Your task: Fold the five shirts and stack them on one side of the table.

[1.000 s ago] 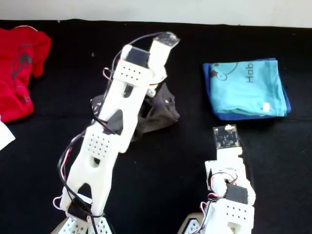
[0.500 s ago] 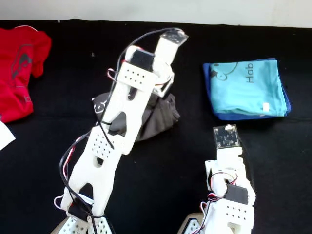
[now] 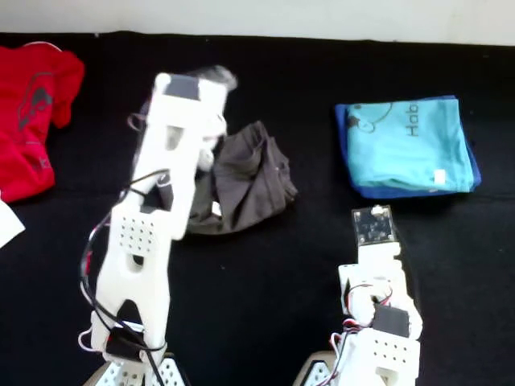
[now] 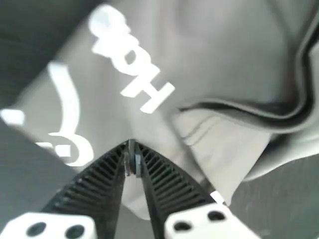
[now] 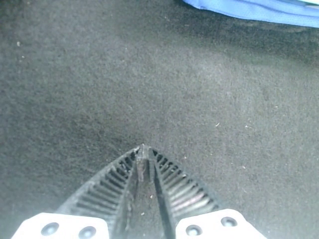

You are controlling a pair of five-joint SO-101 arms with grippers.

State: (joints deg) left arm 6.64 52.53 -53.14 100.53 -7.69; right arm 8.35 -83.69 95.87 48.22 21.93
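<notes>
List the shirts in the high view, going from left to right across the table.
red shirt → dark grey shirt → folded stack with a turquoise shirt on top

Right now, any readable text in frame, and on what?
Teal shirt: dark letters, cut off by the fold, no whole word.
Grey shirt: white letters at an angle, reading "Hab".
Red shirt: grey graphic, any lettering too small to read.

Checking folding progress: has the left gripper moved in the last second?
Yes. The left gripper, shut on the grey shirt, has swung away from the blue stack toward the red shirt.
</notes>
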